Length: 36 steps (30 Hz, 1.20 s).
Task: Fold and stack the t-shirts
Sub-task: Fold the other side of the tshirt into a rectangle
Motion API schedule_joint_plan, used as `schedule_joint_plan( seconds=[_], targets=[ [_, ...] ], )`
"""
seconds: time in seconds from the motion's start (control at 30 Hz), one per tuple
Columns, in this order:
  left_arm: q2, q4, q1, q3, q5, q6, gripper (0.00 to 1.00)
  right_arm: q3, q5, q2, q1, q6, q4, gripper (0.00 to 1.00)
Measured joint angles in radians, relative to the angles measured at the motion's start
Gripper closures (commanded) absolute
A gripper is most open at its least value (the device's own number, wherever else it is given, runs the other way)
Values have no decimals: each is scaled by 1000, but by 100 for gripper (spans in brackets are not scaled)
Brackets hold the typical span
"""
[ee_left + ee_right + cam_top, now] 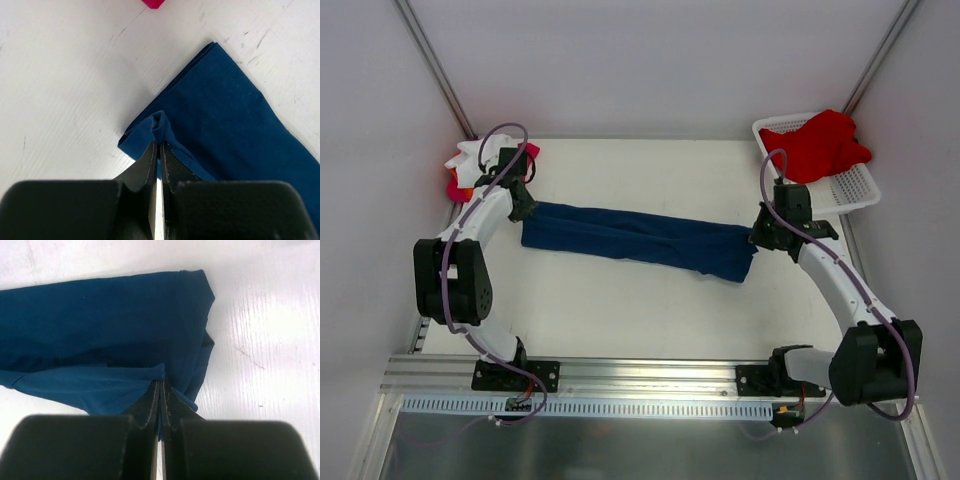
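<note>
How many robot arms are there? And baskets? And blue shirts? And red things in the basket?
Robot arms: 2, the left arm and the right arm
Baskets: 1, the white basket
Blue shirts: 1, the blue shirt
Red things in the basket: 1, the red cloth
Total: 5

The white table (620,310) carries a navy t-shirt (640,238), folded into a long band that lies across its middle from left to right. A small heap of white, orange and magenta t-shirts (470,158) sits at the far left corner, and a white lattice basket (855,190) at the far right.
</note>
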Motion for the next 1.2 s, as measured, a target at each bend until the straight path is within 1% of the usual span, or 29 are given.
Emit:
schedule_joint_plan(
  seconds=[0.3, 0.67, 1.0, 1.2],
  targets=[
    [123, 13, 0, 71, 11, 1, 100, 62, -26, 156, -32, -9, 61, 100],
    [242, 24, 32, 132, 23, 2, 100, 128, -56, 330, -53, -8, 124, 100],
    [353, 30, 32, 225, 37, 3, 100, 195, -64, 422, -61, -8, 142, 100],
    [413, 31, 32, 285, 52, 8, 100, 208, -64, 468, -63, -8, 149, 100]
  ],
)
